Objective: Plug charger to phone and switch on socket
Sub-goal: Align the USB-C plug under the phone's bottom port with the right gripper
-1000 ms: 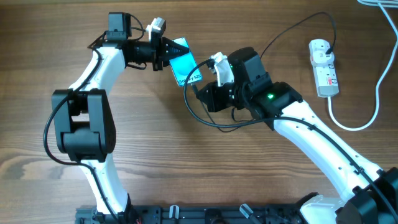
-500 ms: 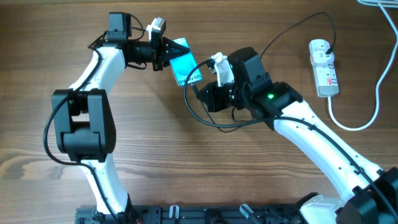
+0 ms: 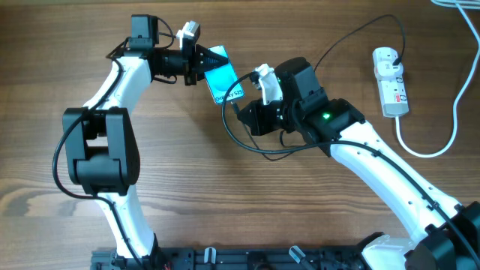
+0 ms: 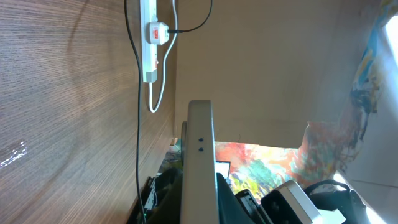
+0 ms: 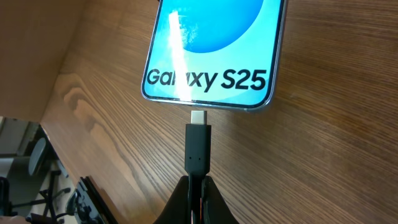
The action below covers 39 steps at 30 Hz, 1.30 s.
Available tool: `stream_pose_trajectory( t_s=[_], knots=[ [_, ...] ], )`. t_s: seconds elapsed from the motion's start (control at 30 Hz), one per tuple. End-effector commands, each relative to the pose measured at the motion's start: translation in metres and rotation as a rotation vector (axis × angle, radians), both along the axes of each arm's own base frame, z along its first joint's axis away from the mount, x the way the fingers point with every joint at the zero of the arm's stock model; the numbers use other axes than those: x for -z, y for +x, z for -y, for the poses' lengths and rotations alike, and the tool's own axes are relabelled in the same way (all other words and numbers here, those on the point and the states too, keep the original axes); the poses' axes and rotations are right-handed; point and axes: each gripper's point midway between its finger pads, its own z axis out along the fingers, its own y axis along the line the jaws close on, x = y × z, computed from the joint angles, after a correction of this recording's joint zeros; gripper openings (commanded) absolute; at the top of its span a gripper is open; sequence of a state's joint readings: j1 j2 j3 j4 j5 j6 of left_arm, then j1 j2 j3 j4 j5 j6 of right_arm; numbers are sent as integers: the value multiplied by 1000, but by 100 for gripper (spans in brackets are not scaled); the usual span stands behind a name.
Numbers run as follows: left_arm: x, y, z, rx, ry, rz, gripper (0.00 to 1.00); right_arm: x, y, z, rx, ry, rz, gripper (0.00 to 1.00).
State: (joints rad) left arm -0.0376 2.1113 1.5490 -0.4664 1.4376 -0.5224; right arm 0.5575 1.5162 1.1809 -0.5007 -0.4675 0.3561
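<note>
The counter (image 3: 225, 217) is carrying the socket. The socket (image 3: 391, 82) is lying near its far right corner, well away from both arms. The phone (image 3: 223, 82) is being held up above the counter, left of the middle. The left fingers (image 3: 196, 67) are clamping its far end, closed on it. Its long axis is running from them towards the right arm (image 3: 375, 161).

The charger (image 3: 352, 37) is trailing from the socket and looping round to the right fingers (image 5: 183, 205). These are pinched shut on the black plug body just behind the tip (image 5: 198, 117).

The coming move is turning on this one line-up. The tip is pointing straight ahead of the right fingers, at the middle of the phone's near short edge. It is lying along the phone's long axis, so a straight push forward looks like what is called for. The right arm is the nearer one for that, and also for the socket afterwards.

The port itself is not showing. I cannot tell whether the tip is touching the edge, entering it, or stopping just short. From overhead the right fingers are showing. The left wrist camera is seeing the phone (image 4: 200, 155) only edge-on, cut off at the bottom. Whether the phone is level or tilting in the air is hard to judge. The socket's switch is too small to read.
</note>
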Motion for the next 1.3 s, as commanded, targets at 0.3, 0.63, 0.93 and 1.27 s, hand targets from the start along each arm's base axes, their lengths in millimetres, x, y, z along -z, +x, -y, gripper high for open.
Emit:
stream_pose_trajectory(
  t_s=[0.3, 0.63, 0.93, 1.27],
  knots=[
    [-9, -5, 3, 33, -50, -6, 4, 0, -1, 0, 5, 4, -5, 4],
    [-9, -4, 3, 31, -46, -3, 4, 0, 3, -7, -5, 32, -2, 4],
    [-6, -4, 3, 26, -34, -5, 4, 2, 11, -2, 31, 1, 26, 4],
    [-6, -4, 3, 26, -34, -8, 4, 2, 23, 2, 91, -17, 55, 4]
  ],
)
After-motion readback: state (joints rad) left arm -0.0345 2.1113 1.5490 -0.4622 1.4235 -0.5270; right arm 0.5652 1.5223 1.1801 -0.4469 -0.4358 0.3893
